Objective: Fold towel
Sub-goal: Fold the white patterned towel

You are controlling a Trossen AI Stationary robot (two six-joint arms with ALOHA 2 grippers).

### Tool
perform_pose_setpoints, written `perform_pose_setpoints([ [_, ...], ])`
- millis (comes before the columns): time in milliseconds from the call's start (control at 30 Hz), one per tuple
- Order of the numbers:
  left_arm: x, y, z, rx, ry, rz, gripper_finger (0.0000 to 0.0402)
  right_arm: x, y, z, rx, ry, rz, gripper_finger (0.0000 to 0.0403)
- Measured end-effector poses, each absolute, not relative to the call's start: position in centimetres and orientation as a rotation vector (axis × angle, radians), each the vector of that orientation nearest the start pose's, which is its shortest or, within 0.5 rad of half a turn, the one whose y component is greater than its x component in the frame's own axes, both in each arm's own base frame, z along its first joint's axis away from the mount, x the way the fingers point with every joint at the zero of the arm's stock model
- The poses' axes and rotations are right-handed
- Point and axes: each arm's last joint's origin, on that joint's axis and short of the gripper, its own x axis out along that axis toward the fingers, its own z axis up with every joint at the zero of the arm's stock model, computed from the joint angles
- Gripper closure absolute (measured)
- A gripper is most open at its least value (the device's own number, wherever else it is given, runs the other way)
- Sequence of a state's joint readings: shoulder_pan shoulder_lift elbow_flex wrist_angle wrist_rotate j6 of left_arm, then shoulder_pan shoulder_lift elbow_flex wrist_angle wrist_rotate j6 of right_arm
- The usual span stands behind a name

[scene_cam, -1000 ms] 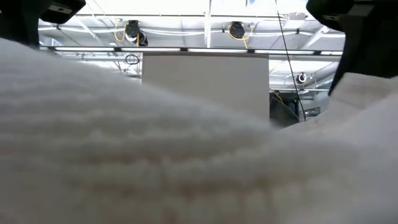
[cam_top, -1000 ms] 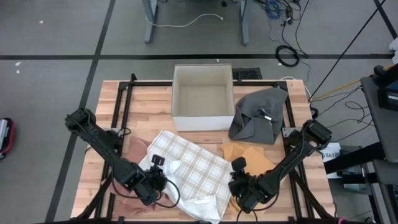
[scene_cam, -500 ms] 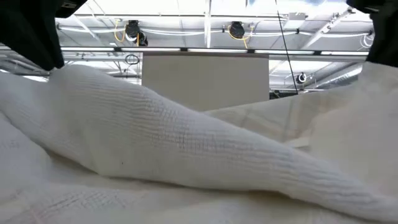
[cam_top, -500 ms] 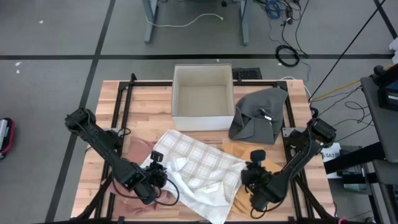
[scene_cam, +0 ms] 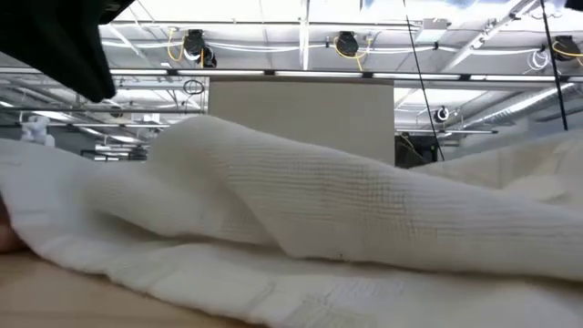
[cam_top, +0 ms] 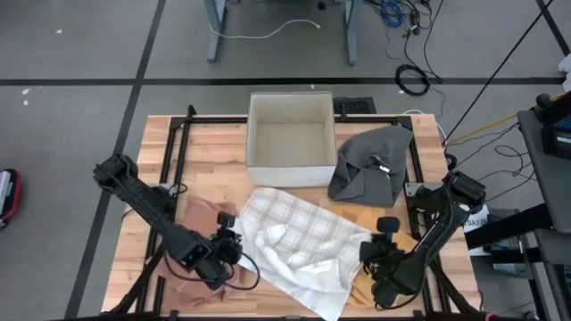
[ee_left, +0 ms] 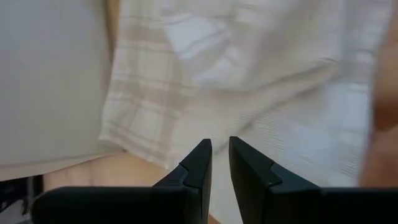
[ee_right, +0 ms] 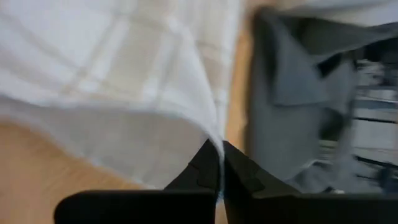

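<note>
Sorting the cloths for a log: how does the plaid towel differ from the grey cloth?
The plaid towel is pale with tan checks; the grey cloth is plain dark grey. The towel lies near the front edge between both arms, the grey cloth farther back beside the white box. Both are rumpled.

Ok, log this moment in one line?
task: fold towel | left gripper: at towel edge | right gripper: pinching towel edge | fold: unfinished
</note>
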State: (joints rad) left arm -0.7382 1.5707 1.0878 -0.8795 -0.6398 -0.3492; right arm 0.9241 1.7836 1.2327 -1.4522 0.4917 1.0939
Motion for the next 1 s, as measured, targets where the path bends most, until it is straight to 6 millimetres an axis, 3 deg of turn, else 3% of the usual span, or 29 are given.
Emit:
perform_pose_setpoints([
  [233, 24.5, -15.6, 22.0, 0.544, 0.985, 0.181, 0.0339, 17.5, 21.8, 19.8, -0.38, 1.368, -0.478, 0.0403],
  [367, 26.1, -13.4, 21.9, 0.515, 0.988, 0.244, 0.0339, 17.4, 22.1, 19.7, -0.367, 1.355, -0.469, 0.0403],
  [667, 27.0, -6.0, 16.4, 0.346, 1.005, 0.455, 0.0339, 17.6, 22.5, 19.6, -0.336, 1.33, -0.439, 0.0403],
  [1000, 27.9, -3.2, 14.8, 0.122, 0.9, 0.392, 0.0339, 17.7, 22.7, 19.5, -0.323, 1.321, -0.424, 0.0403],
])
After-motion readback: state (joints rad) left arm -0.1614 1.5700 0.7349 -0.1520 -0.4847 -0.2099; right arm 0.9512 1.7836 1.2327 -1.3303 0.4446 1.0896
